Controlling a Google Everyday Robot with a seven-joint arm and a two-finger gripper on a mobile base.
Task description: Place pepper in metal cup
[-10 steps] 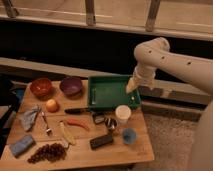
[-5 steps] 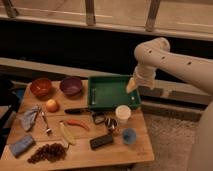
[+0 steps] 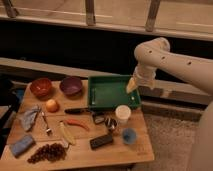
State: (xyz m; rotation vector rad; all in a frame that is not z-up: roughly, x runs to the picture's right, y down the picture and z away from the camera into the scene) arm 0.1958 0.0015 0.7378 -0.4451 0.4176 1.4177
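The gripper (image 3: 131, 86), jaws spread and empty, hangs over the green tray (image 3: 91, 93), while the pepper (image 3: 77, 123) lies well down-left of it on the worktop (image 3: 120, 151), lengthwise across the view, near the metal cup (image 3: 111, 123).

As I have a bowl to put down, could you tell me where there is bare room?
The green tray is bare inside, though the gripper hangs over its right side. The table is free in front, between grapes and black object. Crowded around pepper, metal cup, white cup, blue cup.
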